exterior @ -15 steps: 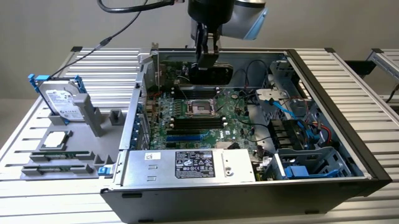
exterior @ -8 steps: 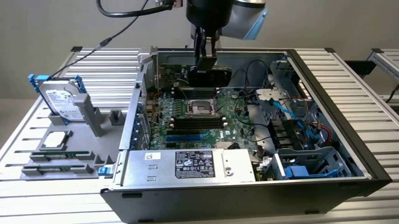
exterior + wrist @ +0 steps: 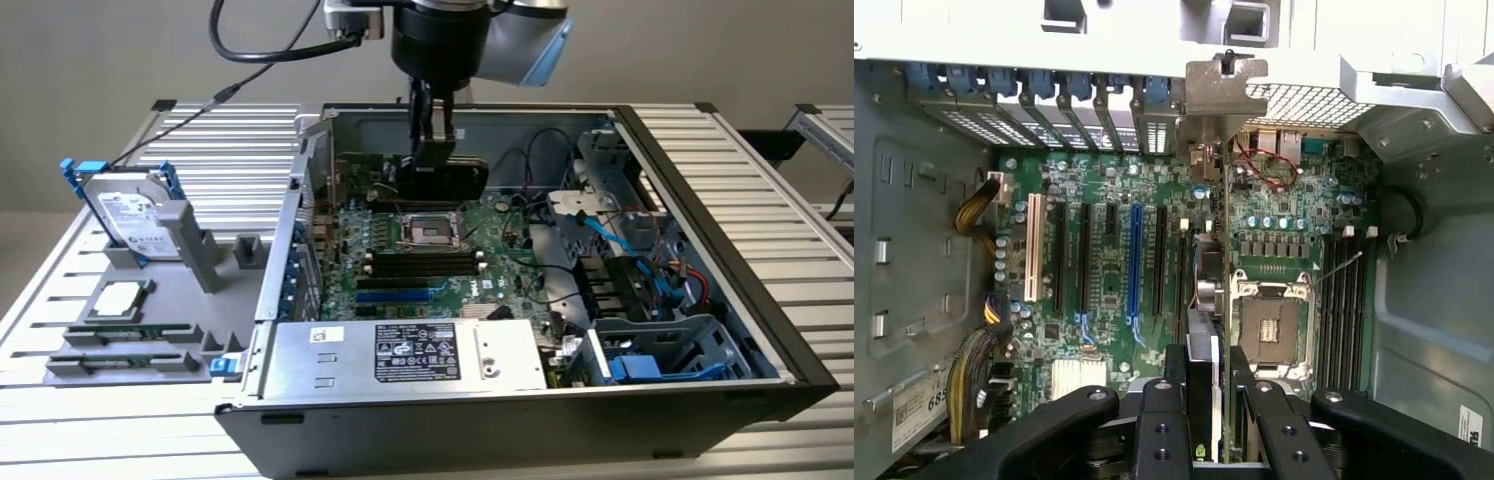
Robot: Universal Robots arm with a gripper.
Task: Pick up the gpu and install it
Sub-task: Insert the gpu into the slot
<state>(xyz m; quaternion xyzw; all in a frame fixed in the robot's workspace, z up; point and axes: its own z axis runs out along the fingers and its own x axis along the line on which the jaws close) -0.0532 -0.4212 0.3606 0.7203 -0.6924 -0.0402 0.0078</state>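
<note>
Black jaws clamp the thin black-faced gpu card (image 3: pixel 1206 288), held edge-on above the green motherboard (image 3: pixel 1104 190) inside the dark metal computer case (image 3: pixel 534 435).

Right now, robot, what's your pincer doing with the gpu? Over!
Pincer shut on the gpu. Held edge-down inside the case, above the motherboard. Expansion slots look empty, nothing blocking seen.

gpu (image 3: pixel 1222 250), held end hidden between the fingers (image 3: pixel 1159 425); arm (image 3: pixel 441 35), cut off by the exterior view's top edge
</note>
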